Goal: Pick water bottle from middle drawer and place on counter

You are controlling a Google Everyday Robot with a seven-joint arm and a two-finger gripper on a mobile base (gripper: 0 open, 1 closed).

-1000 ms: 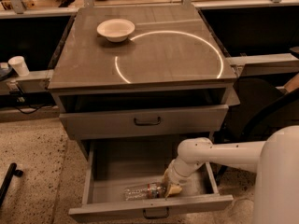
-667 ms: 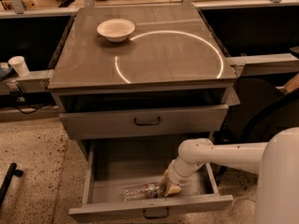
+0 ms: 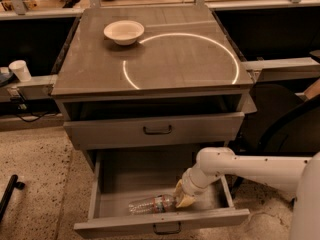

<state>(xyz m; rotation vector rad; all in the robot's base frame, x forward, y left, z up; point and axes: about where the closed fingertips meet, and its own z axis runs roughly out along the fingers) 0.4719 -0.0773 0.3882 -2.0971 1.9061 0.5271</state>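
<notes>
The water bottle [image 3: 150, 204] lies on its side along the front of the open middle drawer [image 3: 160, 218], cap end to the right. My gripper [image 3: 183, 200] reaches down into the drawer from the right on a white arm [image 3: 240, 166] and sits at the bottle's right end, touching or nearly touching it. The counter [image 3: 175, 59] is above, with a bright ring of light across it.
A white bowl [image 3: 123, 32] stands at the counter's back left. A taller-fronted drawer [image 3: 155, 130] above the open one is slightly out. A white cup [image 3: 20, 70] stands on a ledge at left. A dark bar [image 3: 9, 194] lies on the speckled floor at left.
</notes>
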